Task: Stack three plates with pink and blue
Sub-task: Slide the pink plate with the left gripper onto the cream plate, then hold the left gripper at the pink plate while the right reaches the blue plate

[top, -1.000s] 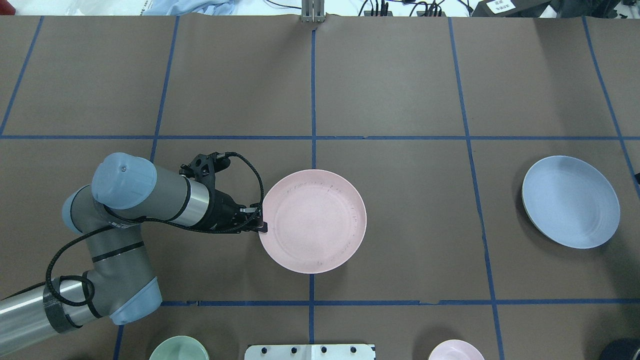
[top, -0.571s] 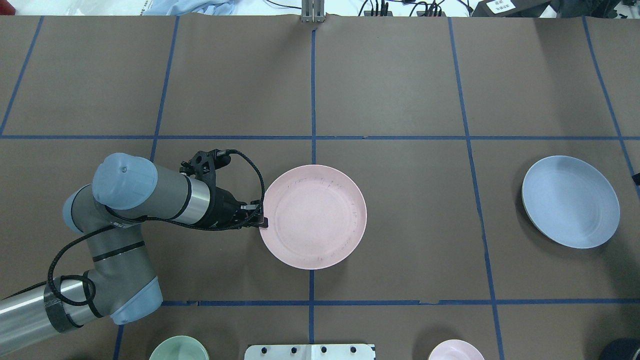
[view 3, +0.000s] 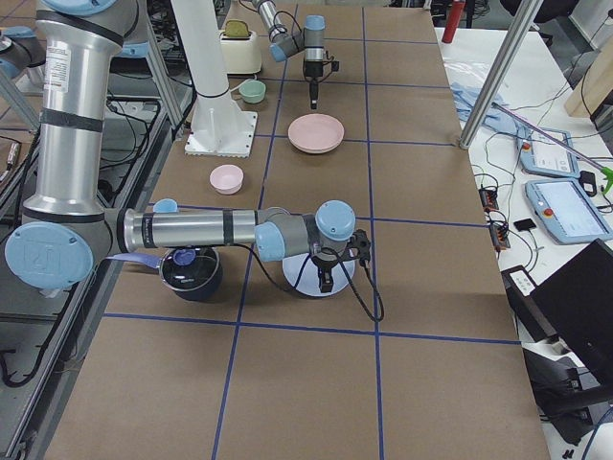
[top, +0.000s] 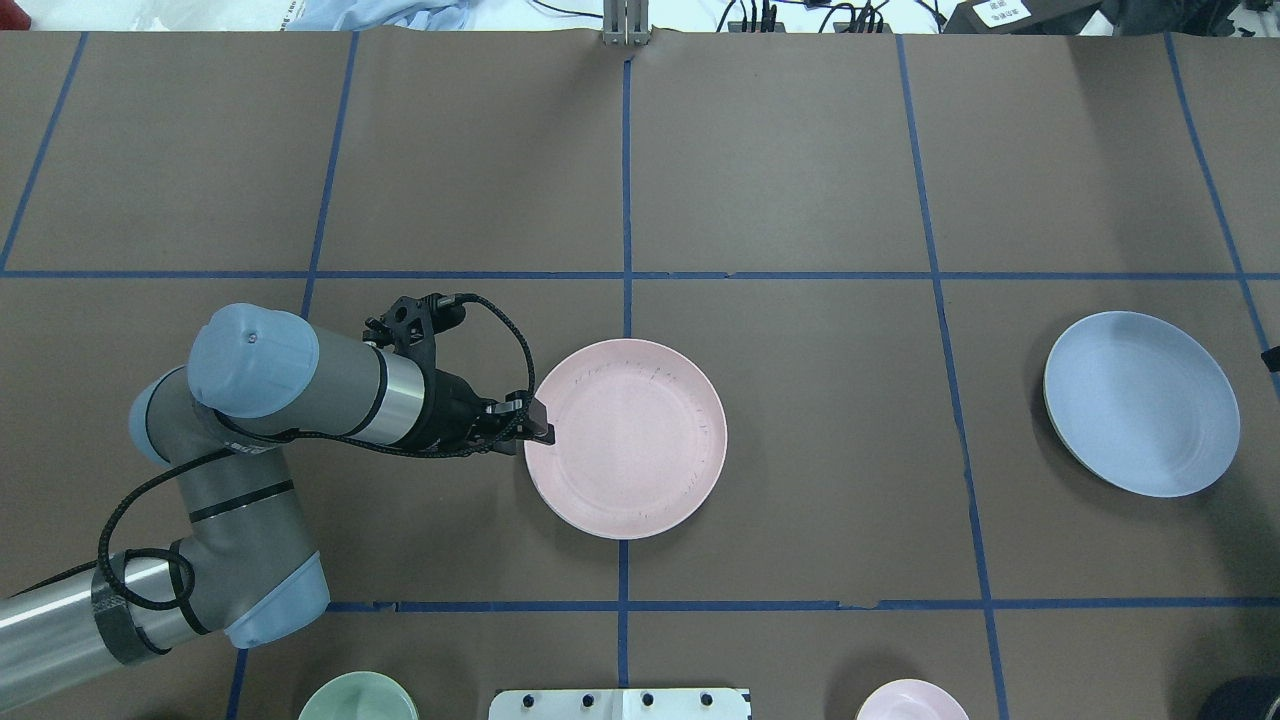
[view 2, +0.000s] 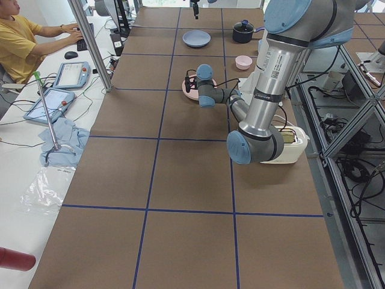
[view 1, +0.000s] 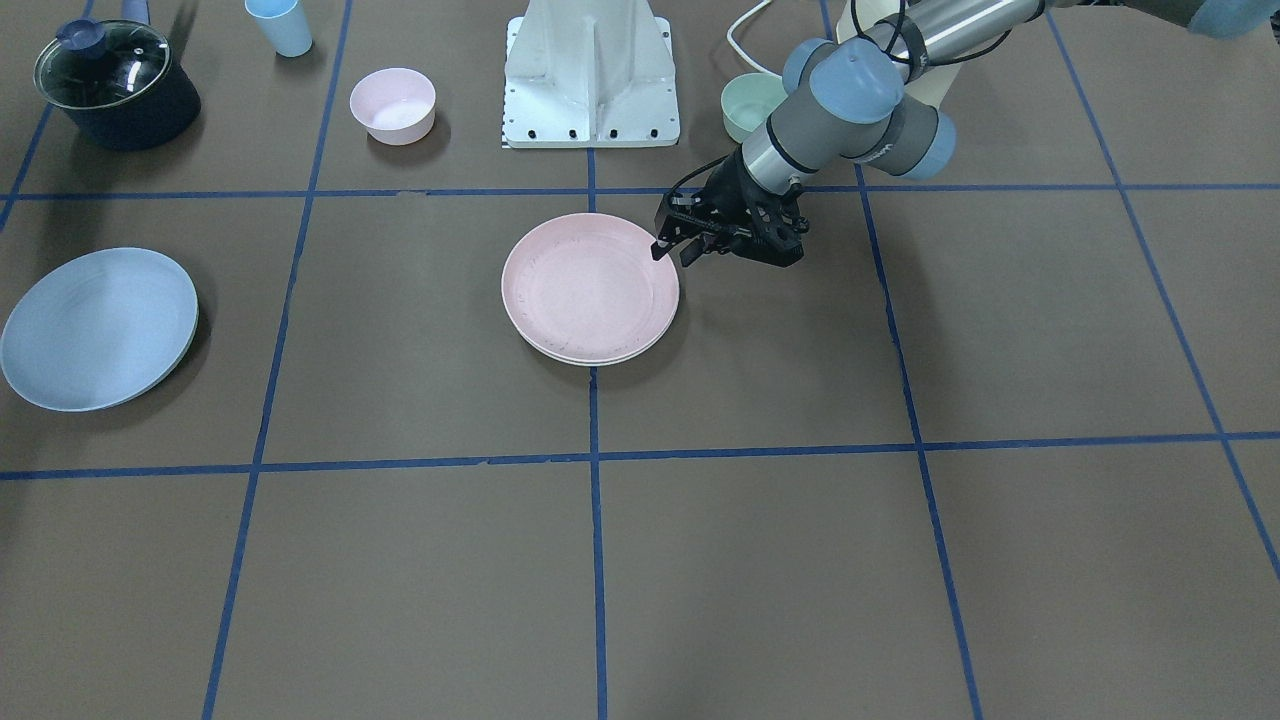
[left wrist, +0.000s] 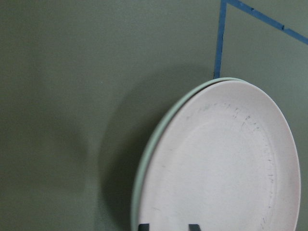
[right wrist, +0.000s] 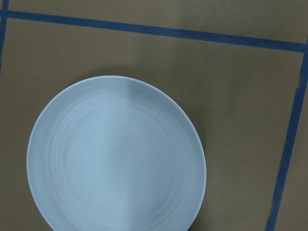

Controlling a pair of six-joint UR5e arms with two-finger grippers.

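Pink plate [top: 630,440] is lying flat on the cream-white plate [left wrist: 136,202], nested, w/ only a thin sliver of the lower rim showing. The pair is sitting approx mid-table [top: 800,180], across a blue tape line. Blue plate [top: 1140,403] is lying alone, well apart, out on the robot's right side. So 2 of 3 are looking stacked and blue is the one left to bring over.

Handling, as a judgement: these are looking like thin matte plastic, so prob. light, stiff and not fragile, but a bit slick. The shallow raised rim is offering the only real hold: a pinch at the edge, one finger over, one under. W/ blue lying flat on the paper, the under-finger is going to need to wedge beneath the lip, and the plate may be skating or drooping from a one-edge hold.

Left gripper [top: 540,432] is hanging at the pink plate's rim on the robot's left side. Its fingertips [left wrist: 143,226] are straddling the rim w/ pink showing btw them, so the jaws are spread and pinching nothing. Right gripper [view 3: 326,278] is hovering over the blue plate; can't tell if it's spread or pressed together.
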